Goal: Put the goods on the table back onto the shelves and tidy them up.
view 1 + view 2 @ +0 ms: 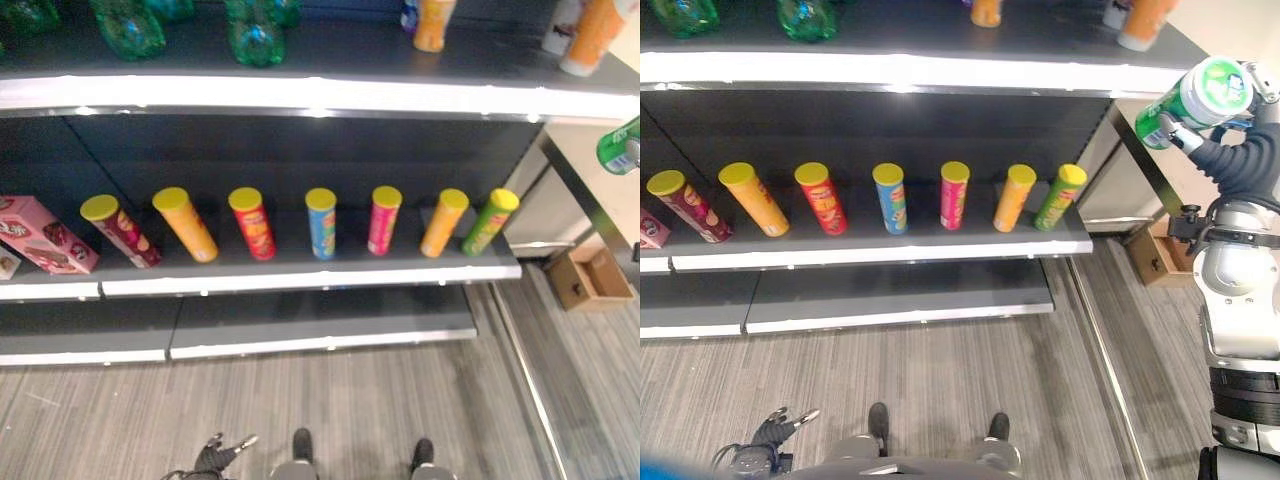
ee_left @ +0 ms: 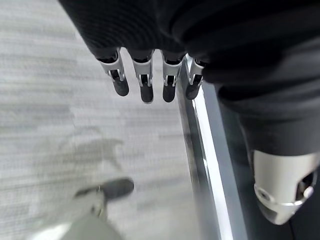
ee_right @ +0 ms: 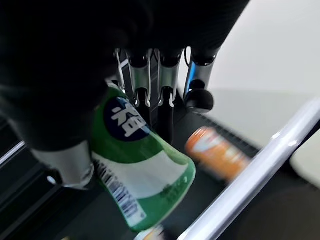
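My right hand (image 1: 1228, 152) is raised at the right end of the shelving, level with the top shelf (image 1: 300, 95), and is shut on a green bottle with a white and green label (image 1: 1195, 98) (image 3: 142, 175), held tilted. Past it, an orange bottle (image 3: 217, 152) stands further in on the top shelf. My left hand (image 1: 216, 455) hangs low near the floor with straight fingers (image 2: 145, 87) and holds nothing.
A row of yellow-lidded chip cans (image 1: 320, 222) stands on the middle shelf (image 1: 310, 278), with a pink box (image 1: 45, 235) at its left. Green bottles (image 1: 255, 35) and orange bottles (image 1: 434, 25) stand on the top shelf. A cardboard box (image 1: 590, 277) sits on the floor at right.
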Available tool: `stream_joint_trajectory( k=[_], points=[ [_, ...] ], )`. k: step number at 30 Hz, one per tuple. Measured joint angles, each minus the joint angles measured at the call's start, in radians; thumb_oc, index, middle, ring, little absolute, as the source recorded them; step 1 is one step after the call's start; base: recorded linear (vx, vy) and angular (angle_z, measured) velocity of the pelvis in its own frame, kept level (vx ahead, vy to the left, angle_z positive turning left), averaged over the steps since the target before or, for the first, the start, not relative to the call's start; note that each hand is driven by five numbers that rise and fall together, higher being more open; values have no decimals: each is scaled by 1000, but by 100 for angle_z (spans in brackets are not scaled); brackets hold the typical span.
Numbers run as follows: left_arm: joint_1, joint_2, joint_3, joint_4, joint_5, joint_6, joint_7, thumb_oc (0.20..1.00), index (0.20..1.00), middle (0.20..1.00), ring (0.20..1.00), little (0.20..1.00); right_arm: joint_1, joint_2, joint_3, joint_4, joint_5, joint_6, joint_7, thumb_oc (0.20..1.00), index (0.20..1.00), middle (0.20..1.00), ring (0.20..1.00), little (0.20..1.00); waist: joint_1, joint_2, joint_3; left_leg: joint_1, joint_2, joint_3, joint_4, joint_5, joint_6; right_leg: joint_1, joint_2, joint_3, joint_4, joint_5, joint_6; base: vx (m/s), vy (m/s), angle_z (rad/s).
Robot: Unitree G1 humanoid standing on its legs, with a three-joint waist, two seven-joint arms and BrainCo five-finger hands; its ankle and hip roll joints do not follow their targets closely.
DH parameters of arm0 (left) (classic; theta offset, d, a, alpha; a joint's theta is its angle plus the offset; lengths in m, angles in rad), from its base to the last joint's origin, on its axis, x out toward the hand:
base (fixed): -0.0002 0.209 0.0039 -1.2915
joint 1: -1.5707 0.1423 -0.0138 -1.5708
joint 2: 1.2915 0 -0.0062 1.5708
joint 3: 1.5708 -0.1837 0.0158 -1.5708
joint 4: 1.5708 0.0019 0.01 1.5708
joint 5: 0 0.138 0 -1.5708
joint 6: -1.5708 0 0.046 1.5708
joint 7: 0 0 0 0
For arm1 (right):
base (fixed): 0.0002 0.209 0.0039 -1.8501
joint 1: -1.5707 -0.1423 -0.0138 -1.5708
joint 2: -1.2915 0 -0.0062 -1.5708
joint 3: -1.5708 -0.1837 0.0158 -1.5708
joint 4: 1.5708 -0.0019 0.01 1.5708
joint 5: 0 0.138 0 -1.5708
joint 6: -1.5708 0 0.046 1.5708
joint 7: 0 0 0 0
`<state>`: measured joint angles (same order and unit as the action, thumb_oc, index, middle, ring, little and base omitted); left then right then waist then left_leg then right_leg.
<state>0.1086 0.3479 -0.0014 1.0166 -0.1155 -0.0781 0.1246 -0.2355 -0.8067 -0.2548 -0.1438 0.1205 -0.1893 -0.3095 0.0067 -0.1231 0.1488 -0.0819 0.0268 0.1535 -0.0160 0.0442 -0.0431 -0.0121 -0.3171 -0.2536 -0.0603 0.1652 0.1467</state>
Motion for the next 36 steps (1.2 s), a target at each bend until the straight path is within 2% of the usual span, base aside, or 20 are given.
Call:
stream_joint_trajectory(
  k=[2, 4, 5, 7, 9, 10, 11, 12, 13, 14, 15, 17, 19, 20, 21, 23, 25, 28, 31, 36],
  points=[
    [2, 4, 7, 11, 0, 0, 0, 1000, 1000, 1000, 1000, 1000, -18, 0, 14, 7, 13, 2, 8, 200, 200, 200, 200, 200, 10, -9, 2, 1, -13, 1, 4, -11, 15, -6, -10, -7, 19, 11, 1, 60, 215, 2],
    [6, 3, 5, 19, 0, 1, 0, 1000, 1000, 1000, 1000, 1000, -40, -2, 30, 16, 28, 2, 12, 200, 200, 200, 200, 200, 11, 0, 4, 20, -8, -1, -9, -10, 23, -17, -18, -8, 72, 12, 0, 58, 174, 4],
    [3, 3, 5, 21, 0, 1, 0, 1000, 1000, 1000, 1000, 1000, -46, -8, 29, 19, 40, 1, 13, 200, 200, 200, 200, 200, 22, -1, 12, 22, -25, -7, -11, -24, 29, -28, -27, -6, 113, 17, 6, 72, 186, 18],
    [8, -1, -4, 15, 0, 1, -1, 1000, 1000, 1000, 1000, 1000, -51, -23, 28, 32, 56, 2, 13, 200, 200, 200, 200, 200, 12, 14, 19, 40, -19, -25, -19, -12, 45, -37, -34, -5, 162, 25, 4, 25, 58, 19],
    [9, 1, -12, 19, 0, 1, -1, 1000, 1000, 1000, 1000, 1000, -55, -43, 28, 40, 59, -1, 14, 200, 200, 200, 200, 200, 19, 15, 30, 47, -30, -38, -31, -19, 54, -51, -48, 23, 214, 30, 10, 100, 47, 18],
    [4, 0, -18, 19, 0, 1, -2, 1000, 1000, 1000, 1000, 1000, -51, -58, 27, 52, 78, -4, 14, 200, 200, 200, 200, 200, 15, 23, 44, 53, -31, -57, -30, -20, 57, -70, -53, 62, 288, 30, 10, 175, 15, 44],
    [-5, 0, -37, 16, 0, 1, -1, 1000, 1000, 1000, 1000, 1000, -43, -80, 27, 66, 99, -5, 16, 200, 200, 200, 200, 200, -2, 34, 52, 68, -26, -88, -37, -11, 77, -107, -41, 105, 342, -35, 39, 130, -38, 42],
    [-14, 3, -48, 14, -1, 0, -2, 1000, 1000, 1000, 1000, 1000, -46, -124, 28, 81, 126, -8, 27, 200, 200, 200, 200, 200, -2, 52, 66, 58, -2, -101, -36, -3, 86, -142, 28, 178, 322, -129, 54, 51, -51, 35],
    [-23, 2, -49, 21, -1, 1, -2, 1000, 1000, 1000, 1000, 1000, -50, -153, 27, 89, 138, -11, 30, 200, 200, 200, 200, 200, -8, 63, 77, 48, 13, -118, -33, -3, 86, -142, 91, 240, 222, -155, 75, 75, -75, 34],
    [-20, 6, -44, 26, -1, 1, -5, 1000, 1000, 1000, 1000, 1000, -61, -175, 24, 91, 156, -11, 31, 200, 200, 200, 200, 200, -16, 59, 84, 44, 15, -117, -44, 9, 90, -146, 112, 221, 132, -147, 65, 70, -72, 40],
    [-27, 6, -42, 31, -1, 0, -6, 1000, 1000, 1000, 1000, 1000, -83, -176, 27, 93, 169, -22, 31, 200, 200, 200, 200, 200, -26, 40, 92, 53, -6, -131, -53, 10, 91, -166, 116, 203, 74, -133, 56, 109, -128, 42],
    [-44, 5, -36, 44, -1, 0, -6, 1000, 1000, 1000, 1000, 1000, -105, -177, 25, 97, 182, -41, 30, 200, 200, 200, 200, 200, -35, 20, 109, 48, -11, -156, -52, 0, 75, -171, 141, 203, -16, -106, 49, 69, -110, 53],
    [-45, 4, -33, 42, -1, -1, -9, 1000, 1000, 1000, 1000, 1000, -102, -176, 25, 110, 201, -41, 31, 200, 200, 200, 200, 200, -40, 0, 107, 54, -27, -175, -53, 0, 62, -161, 137, 191, -29, -110, 54, 33, -95, 67],
    [-46, -2, -36, 46, -1, 0, -11, 1000, 1000, 1000, 1000, 1000, -104, -181, 24, 120, 213, -42, 32, 200, 200, 200, 200, 200, -37, -8, 109, 68, -32, -199, -53, -3, 32, -145, 128, 176, -29, -85, 49, 86, -198, 60],
    [-40, -13, -35, 46, -1, -1, -11, 1000, 1000, 1000, 1000, 1000, -103, -181, 26, 130, 213, -39, 34, 200, 200, 200, 200, 200, -32, 8, 108, 69, -12, -201, -53, -8, 17, -139, 145, 158, -29, -80, 45, 99, -178, 45],
    [-15, -26, -30, 46, -1, 0, -10, 1000, 1000, 1000, 1000, 1000, -112, -180, 33, 146, 228, -36, 43, 200, 200, 200, 200, 200, -25, 15, 108, 72, 21, -206, -53, -22, -14, -127, 170, 139, -42, -37, 41, 93, -133, 11],
    [13, -45, -32, 46, -2, 0, -13, 1000, 1000, 1000, 1000, 1000, -117, -193, 33, 163, 289, -36, 62, 200, 200, 200, 200, 200, -31, 14, 108, 91, 46, -220, -51, -39, -38, -105, 199, 120, -42, -4, -1, 58, -65, 13],
    [16, -68, -33, 47, -1, 0, -14, 1000, 1000, 1000, 1000, 1000, -129, -197, 39, 179, 347, -39, 84, 200, 200, 200, 200, 200, -31, 22, 106, 102, 78, -220, -52, -50, -63, -90, 231, 111, -40, -2, -35, 53, -50, -2],
    [5, -78, -34, 36, -2, -7, -17, 1000, 1000, 1000, 1000, 1000, -177, -217, 60, 254, 409, -41, 114, 200, 200, 200, 200, 200, -31, 29, 102, 110, 90, -219, -60, -54, -69, -83, 242, 100, -38, 4, -58, 40, -25, 2],
    [1, -76, -33, 38, -32, -7, -17, 1000, 1000, 1000, 1000, 1000, -277, -263, 118, 378, 496, -41, 142, 200, 200, 200, 200, 200, -21, 30, 101, 128, 72, -225, -71, -53, -69, -69, 223, 95, -38, 2, -59, 31, -16, 7]
  ],
)
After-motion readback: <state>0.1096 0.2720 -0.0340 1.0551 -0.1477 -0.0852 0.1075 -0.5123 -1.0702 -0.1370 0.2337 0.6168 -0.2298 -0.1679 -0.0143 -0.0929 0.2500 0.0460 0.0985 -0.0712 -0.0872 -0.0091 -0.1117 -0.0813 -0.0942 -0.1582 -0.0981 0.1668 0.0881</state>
